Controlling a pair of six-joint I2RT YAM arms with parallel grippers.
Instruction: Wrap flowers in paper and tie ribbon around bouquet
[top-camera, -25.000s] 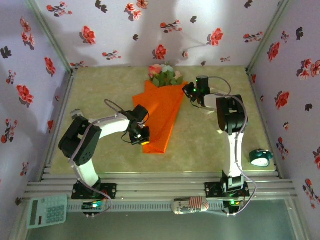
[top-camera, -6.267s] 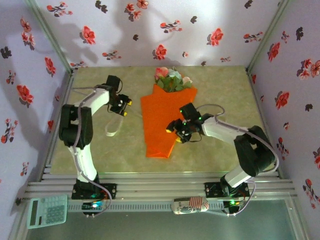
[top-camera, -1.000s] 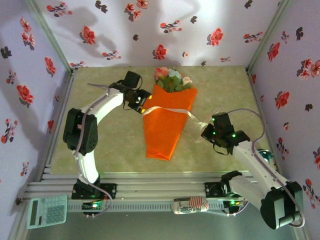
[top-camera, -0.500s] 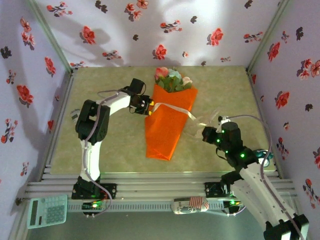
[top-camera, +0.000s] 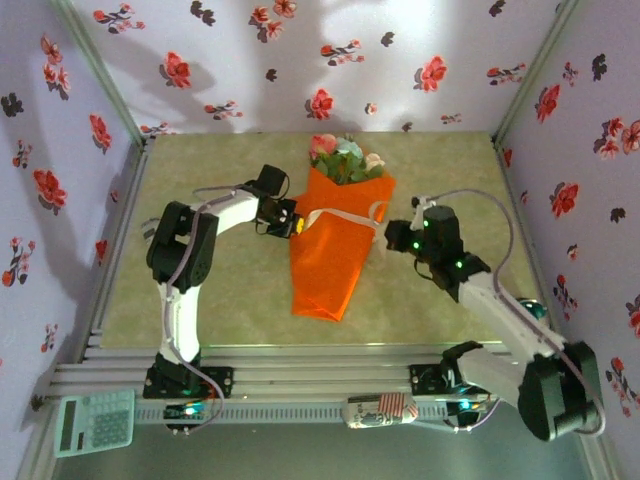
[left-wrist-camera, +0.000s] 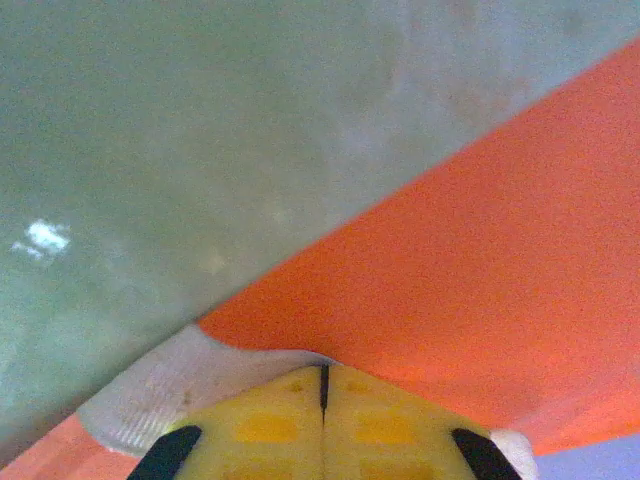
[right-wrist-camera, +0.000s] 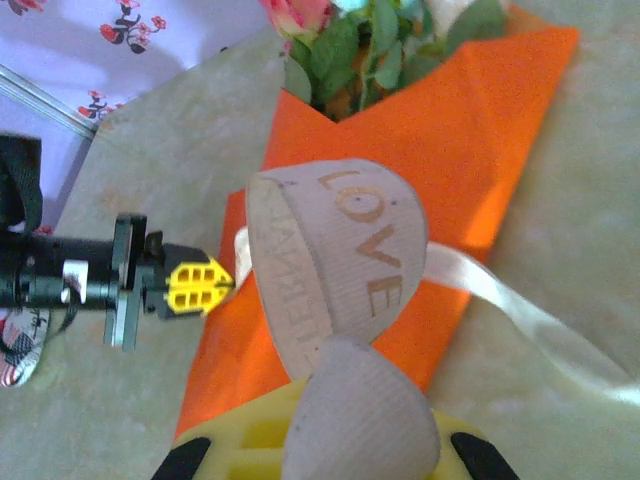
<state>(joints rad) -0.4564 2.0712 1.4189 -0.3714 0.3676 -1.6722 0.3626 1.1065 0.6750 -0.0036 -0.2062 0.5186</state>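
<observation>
Both arms' jaws are clamped on the ribbon (top-camera: 340, 212): left jaws at the left edge of the bouquet (top-camera: 325, 265), right jaws just beside its right edge. The ribbon crosses the bouquet's long axis, which runs near-to-far at mid-table (top-camera: 210, 300), flowers (top-camera: 345, 160) at the far end

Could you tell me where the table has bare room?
Free: the table's far-left corner behind the left arm, and the near strip below the bouquet. Crowded: the middle, where left fingers and right fingers pinch the ribbon.
</observation>
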